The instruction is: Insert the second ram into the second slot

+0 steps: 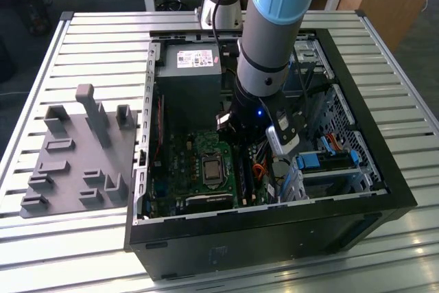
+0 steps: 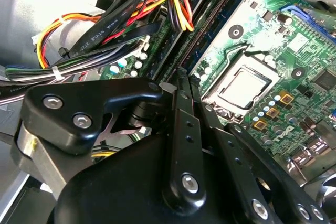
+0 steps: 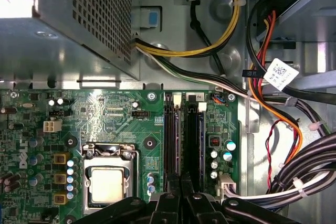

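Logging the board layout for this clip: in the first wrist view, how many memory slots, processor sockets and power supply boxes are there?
Memory slots: 4
Processor socket: 1
Power supply box: 1
Total: 6

An open black computer case (image 1: pixel 384 190) lies on a ribbed metal worktop (image 1: pixel 89 46), with a grey plastic fixture tray (image 1: pixel 75 162) right beside it on the exterior view's left. Inside, a silver square processor socket (image 3: pixel 109 182) sits on the green motherboard (image 3: pixel 94 114), near the grey perforated power supply box (image 3: pixel 79 19) and bundled coloured cables (image 2: pixel 105 30).
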You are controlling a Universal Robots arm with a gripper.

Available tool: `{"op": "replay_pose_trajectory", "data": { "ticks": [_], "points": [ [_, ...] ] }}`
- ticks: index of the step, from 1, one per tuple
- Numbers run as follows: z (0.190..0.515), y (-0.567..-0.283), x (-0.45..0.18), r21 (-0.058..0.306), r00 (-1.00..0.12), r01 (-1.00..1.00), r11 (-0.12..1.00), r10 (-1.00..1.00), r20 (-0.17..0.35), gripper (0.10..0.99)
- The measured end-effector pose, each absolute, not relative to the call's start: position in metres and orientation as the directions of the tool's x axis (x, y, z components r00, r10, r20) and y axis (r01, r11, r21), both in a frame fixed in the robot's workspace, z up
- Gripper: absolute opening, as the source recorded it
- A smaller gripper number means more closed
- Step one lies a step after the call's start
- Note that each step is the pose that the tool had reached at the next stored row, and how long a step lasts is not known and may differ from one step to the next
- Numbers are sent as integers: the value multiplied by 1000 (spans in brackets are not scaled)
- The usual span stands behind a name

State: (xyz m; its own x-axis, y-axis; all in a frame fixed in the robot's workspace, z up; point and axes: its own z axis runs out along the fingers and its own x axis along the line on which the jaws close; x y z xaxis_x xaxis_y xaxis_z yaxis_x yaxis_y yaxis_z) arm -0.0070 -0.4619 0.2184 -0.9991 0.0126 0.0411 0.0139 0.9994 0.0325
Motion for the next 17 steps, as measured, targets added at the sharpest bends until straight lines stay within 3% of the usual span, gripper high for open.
{"op": "replay_pose_trajectory", "data": {
  "ticks": [5, 6, 15, 16, 17],
  "points": [
    [218, -462, -7, 33, -999, 14, 999, 13, 41, 133],
    [218, -462, -7, 33, -999, 14, 999, 13, 41, 196],
    [233, -462, -7, 33, -999, 14, 999, 13, 41, 196],
    [233, -462, -7, 33, -999, 14, 999, 13, 41, 184],
    [233, -462, -7, 33, -999, 14, 999, 13, 41, 118]
  ]
}}
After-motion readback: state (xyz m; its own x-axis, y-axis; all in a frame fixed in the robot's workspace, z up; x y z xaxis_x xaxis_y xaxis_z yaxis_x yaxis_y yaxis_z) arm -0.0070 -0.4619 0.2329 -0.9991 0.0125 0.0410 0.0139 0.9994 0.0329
